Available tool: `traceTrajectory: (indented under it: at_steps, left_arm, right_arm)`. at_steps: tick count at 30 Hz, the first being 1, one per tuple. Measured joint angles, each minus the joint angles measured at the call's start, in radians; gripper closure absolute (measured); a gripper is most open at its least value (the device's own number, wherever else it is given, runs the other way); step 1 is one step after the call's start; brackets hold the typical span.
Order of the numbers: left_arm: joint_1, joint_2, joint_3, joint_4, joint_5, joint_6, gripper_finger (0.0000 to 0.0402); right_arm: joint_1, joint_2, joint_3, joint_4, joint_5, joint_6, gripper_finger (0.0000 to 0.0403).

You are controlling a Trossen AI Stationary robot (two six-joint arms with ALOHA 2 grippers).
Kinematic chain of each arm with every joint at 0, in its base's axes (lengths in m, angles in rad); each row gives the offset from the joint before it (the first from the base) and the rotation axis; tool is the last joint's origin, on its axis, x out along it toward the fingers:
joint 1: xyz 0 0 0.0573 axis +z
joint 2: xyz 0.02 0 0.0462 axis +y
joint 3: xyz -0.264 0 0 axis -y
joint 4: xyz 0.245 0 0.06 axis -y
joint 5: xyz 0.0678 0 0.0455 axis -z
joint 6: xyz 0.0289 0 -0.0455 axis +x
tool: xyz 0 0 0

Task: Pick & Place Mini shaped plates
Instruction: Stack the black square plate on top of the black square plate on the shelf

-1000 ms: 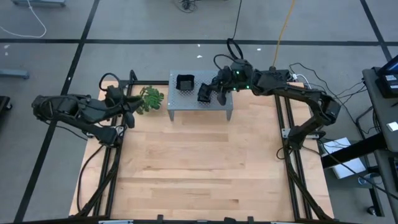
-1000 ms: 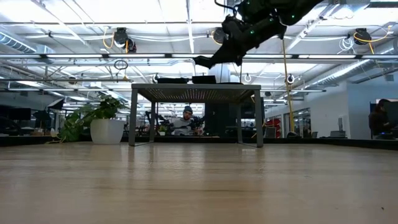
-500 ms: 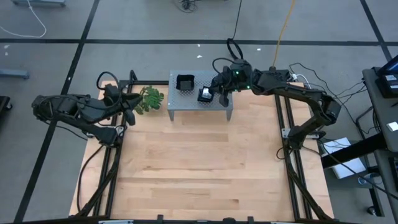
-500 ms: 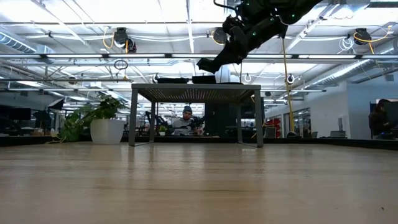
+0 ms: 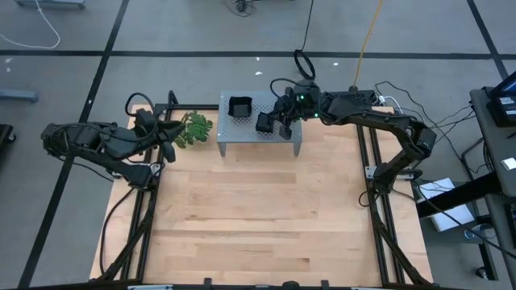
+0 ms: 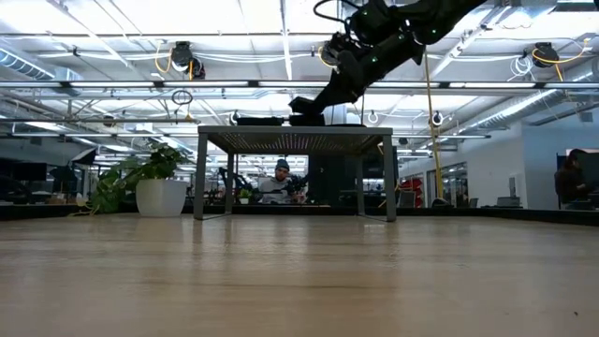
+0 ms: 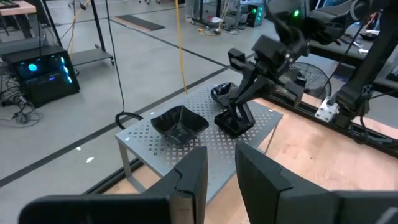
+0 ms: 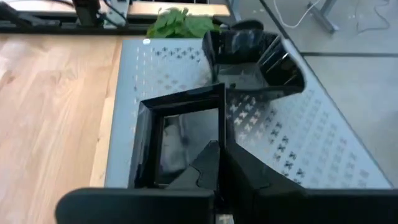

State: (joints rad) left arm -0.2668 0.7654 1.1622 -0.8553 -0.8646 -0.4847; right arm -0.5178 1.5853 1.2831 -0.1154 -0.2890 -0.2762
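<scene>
- Your right end effector (image 5: pixel 278 122) is reaching over the grey perforated stand (image 5: pixel 242 129), its fingers shut on the near rim of a square black plate (image 5: pixel 264 122) that is being lowered just above the stand's top.
- Just past that end effector, the right wrist view is showing the square plate (image 8: pixel 183 134) with one finger (image 8: pixel 208 163) inside it; a rounded black plate (image 8: pixel 249 53) is lying farther along the stand.
- Your left end effector (image 5: pixel 171 143) is waiting well to the side, beside the green sprig (image 5: pixel 193 129); in its wrist view its fingers (image 7: pixel 189 180) are standing slightly apart, holding nothing.
- The wooden surface (image 5: pixel 258 209) is stretching bare in front of the stand.
- Beyond the surface, the low view is showing a potted plant (image 6: pixel 154 187), a seated person (image 6: pixel 281 180) and ceiling pipes (image 6: pixel 140 84).
</scene>
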Motion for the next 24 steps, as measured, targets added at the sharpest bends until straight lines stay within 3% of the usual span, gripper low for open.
traceTrajectory:
  at_steps: [14,24]
  left_arm:
    - [0.0,0.0,0.0,0.0,0.0,0.002,0.0316]
    - [0.0,0.0,0.0,-0.001,0.0,-0.002,0.0316]
  right_arm:
    - [0.002,0.001,0.0,-0.002,-0.001,-0.006,0.0382]
    - [0.002,-0.021,0.0,0.002,0.002,-0.034,0.0304]
